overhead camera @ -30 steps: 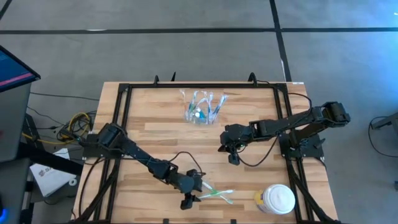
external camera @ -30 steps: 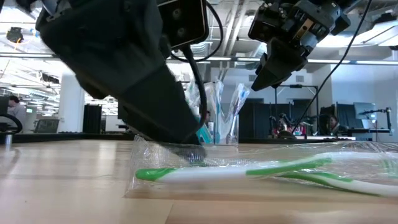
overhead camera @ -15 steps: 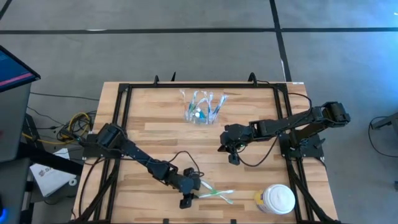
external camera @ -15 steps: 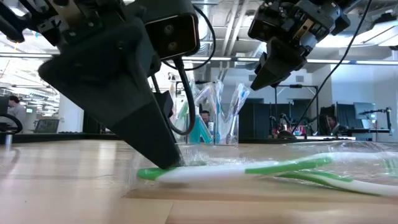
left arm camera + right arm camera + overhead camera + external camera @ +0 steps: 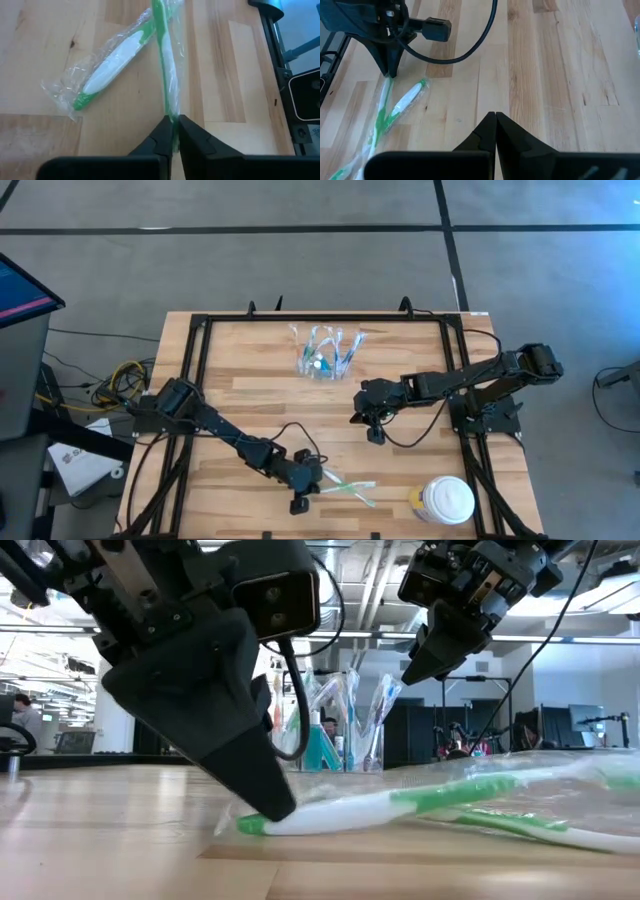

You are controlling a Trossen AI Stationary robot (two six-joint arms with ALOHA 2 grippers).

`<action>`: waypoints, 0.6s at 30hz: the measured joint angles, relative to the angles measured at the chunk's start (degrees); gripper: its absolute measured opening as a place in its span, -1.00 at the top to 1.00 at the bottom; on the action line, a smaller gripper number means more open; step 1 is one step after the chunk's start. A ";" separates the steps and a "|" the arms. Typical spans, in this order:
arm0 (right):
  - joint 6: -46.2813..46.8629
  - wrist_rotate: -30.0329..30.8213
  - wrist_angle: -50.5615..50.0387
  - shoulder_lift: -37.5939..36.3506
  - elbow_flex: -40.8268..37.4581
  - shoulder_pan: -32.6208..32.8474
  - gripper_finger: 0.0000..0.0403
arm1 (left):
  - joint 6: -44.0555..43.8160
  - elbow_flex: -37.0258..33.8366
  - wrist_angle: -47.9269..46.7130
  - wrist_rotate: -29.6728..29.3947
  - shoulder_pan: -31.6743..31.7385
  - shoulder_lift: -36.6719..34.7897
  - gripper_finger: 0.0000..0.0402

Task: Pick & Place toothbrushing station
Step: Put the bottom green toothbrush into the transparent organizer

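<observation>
A green-and-white toothbrush (image 5: 167, 75) in clear wrap is lying at the near edge of the counter (image 5: 250, 395), its handle end pinched by the left gripper (image 5: 311, 483), whose jaws are clamped together on it. In the low view that end is sitting just at the wood, possibly tipped slightly upward, though that is hard to judge. A second wrapped green toothbrush (image 5: 107, 70) is lying just beside it, crossing close to the first. Toward the far side of the counter the clear holder (image 5: 322, 352) is standing upright with several toothbrushes and a small teal tube inside. The right gripper (image 5: 374, 435) is hanging above the middle of the counter, well apart from both, its jaws pressed together on nothing. A white lidded jar (image 5: 446, 500) is standing at the near right corner
</observation>
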 joint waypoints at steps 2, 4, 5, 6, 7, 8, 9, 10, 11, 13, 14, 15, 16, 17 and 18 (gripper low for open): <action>-0.16 0.00 0.02 0.00 0.00 0.00 1.00 | 0.01 -0.01 -0.02 -0.36 -0.01 -0.23 0.98; -0.39 0.00 0.10 0.00 0.00 0.00 1.00 | 0.00 -0.03 -0.36 -0.53 -0.01 -0.46 0.99; -0.42 0.00 0.24 0.00 0.00 0.00 1.00 | 0.01 -0.03 -0.35 -0.64 -0.01 -0.49 0.99; -0.42 0.00 0.39 0.00 0.00 0.00 1.00 | 0.02 -0.06 -0.61 -0.73 -0.01 -0.73 1.00; -0.42 0.00 0.58 0.00 0.00 0.00 1.00 | 0.02 -0.10 -0.65 -0.73 -0.01 -0.94 1.00; -0.44 0.00 0.78 0.00 0.00 0.00 1.00 | 0.02 -0.10 -0.58 -0.76 -0.01 -1.05 1.00; -0.44 0.00 0.85 0.00 0.00 0.00 1.00 | 0.02 -0.10 -0.59 -0.85 -0.01 -1.11 1.00; -0.44 0.00 0.83 0.00 0.00 0.00 1.00 | 0.02 -0.10 -0.59 -0.90 -0.01 -1.16 1.00; -0.44 0.00 0.83 0.00 0.00 0.00 1.00 | 0.03 -0.10 -0.91 -0.90 -0.10 -1.37 1.00; -0.45 0.00 0.83 0.00 0.00 0.00 1.00 | 0.04 -0.11 -0.80 -1.19 -0.20 -1.68 1.00; -0.47 0.00 0.83 0.00 0.00 0.00 1.00 | 0.04 -0.08 -1.05 -1.69 -0.27 -1.82 1.00; -0.56 0.00 0.89 0.00 0.00 0.00 1.00 | 0.05 -0.09 -2.23 -2.15 -0.49 -2.20 1.00; -0.59 0.00 0.95 0.00 0.00 0.00 1.00 | 0.03 -0.13 -2.99 -2.87 -0.63 -2.56 1.00; -0.59 0.00 1.00 0.00 0.00 0.00 1.00 | 0.05 -0.11 -3.14 -3.56 -0.68 -2.85 1.00; -0.59 0.00 1.04 0.00 0.00 0.00 1.00 | 0.08 -0.11 -4.19 -4.20 -0.85 -3.49 1.00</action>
